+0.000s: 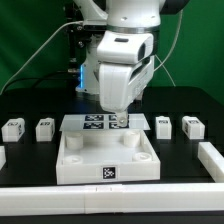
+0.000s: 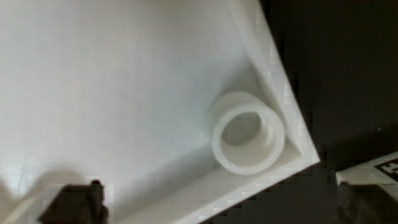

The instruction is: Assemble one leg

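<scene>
The large white tray-like piece [image 1: 107, 160] lies in the middle of the table. My gripper [image 1: 118, 119] hangs over its far corner on the exterior view's right. In the wrist view the gripper [image 2: 222, 206] is open and empty, its dark fingertips [image 2: 75, 204] set wide apart over the tray's floor [image 2: 125, 90]. The round corner socket [image 2: 247, 130] lies below and looks empty. Two legs [image 1: 13, 127] [image 1: 45, 127] lie at the exterior view's left. Two more legs [image 1: 163, 125] [image 1: 192, 126] lie at its right. All lie flat, apart from the gripper.
The marker board [image 1: 97, 122] lies flat just behind the tray, and a leg's tag shows in the wrist view [image 2: 377, 170]. A long white bar [image 1: 112, 196] runs along the front edge. A shorter white bar [image 1: 211, 156] lies at the right. Cables hang behind the arm.
</scene>
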`<state>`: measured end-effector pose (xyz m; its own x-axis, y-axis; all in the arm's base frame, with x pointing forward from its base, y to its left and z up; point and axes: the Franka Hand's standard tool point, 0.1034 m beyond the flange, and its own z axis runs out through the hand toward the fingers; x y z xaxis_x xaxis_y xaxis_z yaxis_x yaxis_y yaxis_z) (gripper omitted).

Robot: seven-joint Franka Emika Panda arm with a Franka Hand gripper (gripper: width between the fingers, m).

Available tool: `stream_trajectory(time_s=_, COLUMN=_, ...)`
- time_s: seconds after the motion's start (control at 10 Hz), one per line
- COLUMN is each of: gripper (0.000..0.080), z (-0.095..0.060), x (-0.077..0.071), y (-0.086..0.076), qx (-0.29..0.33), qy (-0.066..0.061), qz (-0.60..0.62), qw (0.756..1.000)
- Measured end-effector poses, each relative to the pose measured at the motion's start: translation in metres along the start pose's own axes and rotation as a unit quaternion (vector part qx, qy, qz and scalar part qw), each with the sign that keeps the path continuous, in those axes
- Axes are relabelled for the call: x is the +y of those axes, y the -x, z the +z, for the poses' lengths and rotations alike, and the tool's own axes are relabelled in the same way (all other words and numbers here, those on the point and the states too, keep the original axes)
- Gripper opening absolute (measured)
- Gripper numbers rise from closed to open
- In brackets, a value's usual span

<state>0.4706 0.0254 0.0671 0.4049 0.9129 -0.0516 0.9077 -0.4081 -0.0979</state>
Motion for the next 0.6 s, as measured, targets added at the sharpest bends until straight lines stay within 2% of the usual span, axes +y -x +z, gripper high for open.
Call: stream_trajectory(time_s=0.6, gripper=0.0649, z=0.0006, x=0.0009, y=-0.0020, qx=0.000, qy=0.001, qz=-0.007, qw=1.000)
